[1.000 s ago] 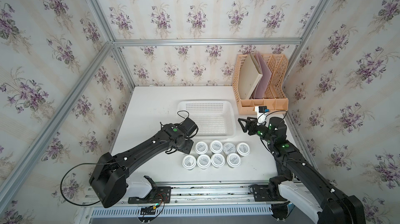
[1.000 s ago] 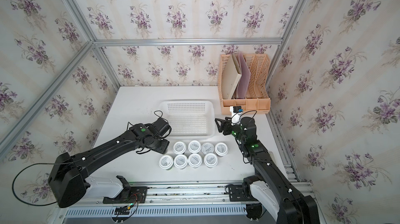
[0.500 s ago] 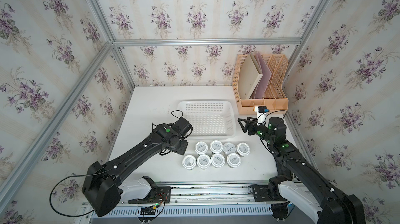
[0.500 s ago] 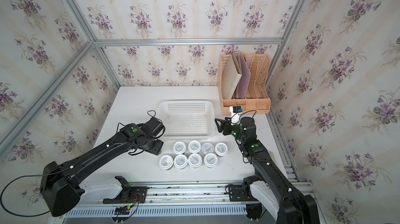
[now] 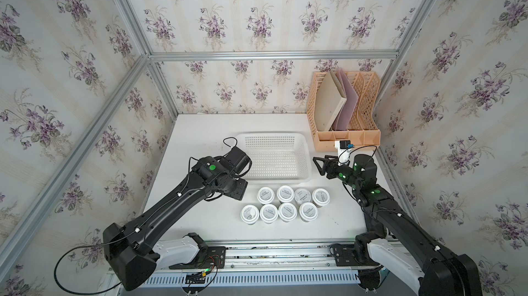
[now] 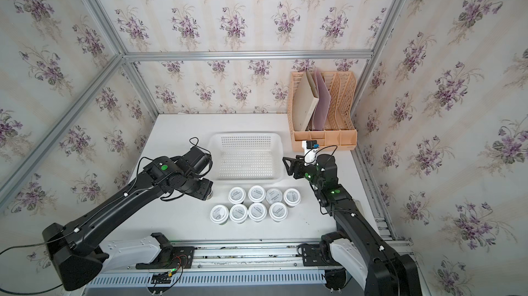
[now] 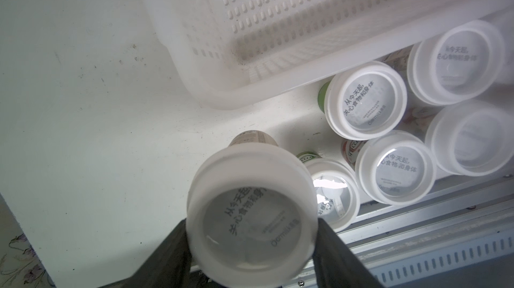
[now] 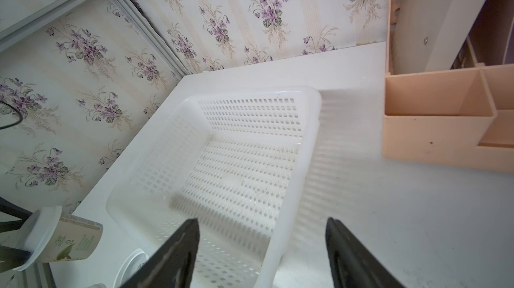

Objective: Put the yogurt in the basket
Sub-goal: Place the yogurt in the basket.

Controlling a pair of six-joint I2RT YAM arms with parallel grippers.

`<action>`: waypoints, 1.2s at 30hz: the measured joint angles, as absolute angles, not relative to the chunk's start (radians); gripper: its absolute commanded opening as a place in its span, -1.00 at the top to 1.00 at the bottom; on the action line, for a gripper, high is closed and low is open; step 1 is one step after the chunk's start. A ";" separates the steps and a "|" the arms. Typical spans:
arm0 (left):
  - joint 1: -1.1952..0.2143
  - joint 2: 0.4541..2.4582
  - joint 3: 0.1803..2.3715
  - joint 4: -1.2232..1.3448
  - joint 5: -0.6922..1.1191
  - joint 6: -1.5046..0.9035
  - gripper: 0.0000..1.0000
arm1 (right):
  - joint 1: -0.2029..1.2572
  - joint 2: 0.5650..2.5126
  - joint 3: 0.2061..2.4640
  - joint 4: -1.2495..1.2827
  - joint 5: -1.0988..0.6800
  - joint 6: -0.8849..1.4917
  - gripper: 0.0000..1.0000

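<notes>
My left gripper (image 7: 251,240) is shut on one yogurt (image 7: 251,228) by its white lid, holding it above the table just left of the basket's near left corner. From the right wrist view that cup (image 8: 72,240) hangs tilted, its greenish body showing. Several more yogurt cups (image 5: 285,204) stand in two rows on the table in front of the basket. The white perforated basket (image 5: 307,163) holds nothing in both top views. My right gripper (image 5: 318,164) is open and holds nothing, its fingers in the air just right of the basket's right rim (image 8: 294,189).
A peach-orange file rack (image 5: 345,134) with folders stands at the back right, close behind my right wrist. Wallpapered walls close in the table on three sides. An aluminium rail (image 5: 271,247) runs along the front edge.
My left arm has lifted the held yogurt higher, beside the rows of cups. The right arm has not moved.
</notes>
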State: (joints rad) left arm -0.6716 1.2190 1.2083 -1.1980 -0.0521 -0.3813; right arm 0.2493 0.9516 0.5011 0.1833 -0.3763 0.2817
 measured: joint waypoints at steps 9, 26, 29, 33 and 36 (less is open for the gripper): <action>-0.669 1.275 1.409 -1.288 -0.077 -0.339 -0.36 | 0.252 0.957 0.501 0.184 -0.382 0.285 -0.53; -0.557 1.712 1.829 -1.255 -0.072 -0.177 -0.36 | 0.257 0.971 0.501 0.185 -0.382 0.285 -0.53; -0.529 1.777 1.877 -1.233 -0.053 -0.152 -0.36 | 0.258 0.976 0.501 0.187 -0.382 0.284 -0.53; -0.501 1.856 1.932 -1.217 -0.037 -0.123 -0.38 | 0.262 0.983 0.501 0.190 -0.382 0.284 -0.53; -0.489 1.903 1.955 -1.198 -0.021 -0.108 -0.37 | 0.263 0.987 0.501 0.191 -0.382 0.284 -0.54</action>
State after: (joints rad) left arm -0.4892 1.9034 1.9553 -1.1980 -0.0208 -0.1081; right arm 0.2634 0.9867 0.5011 0.1905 -0.3817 0.2844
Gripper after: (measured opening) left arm 0.688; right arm 0.768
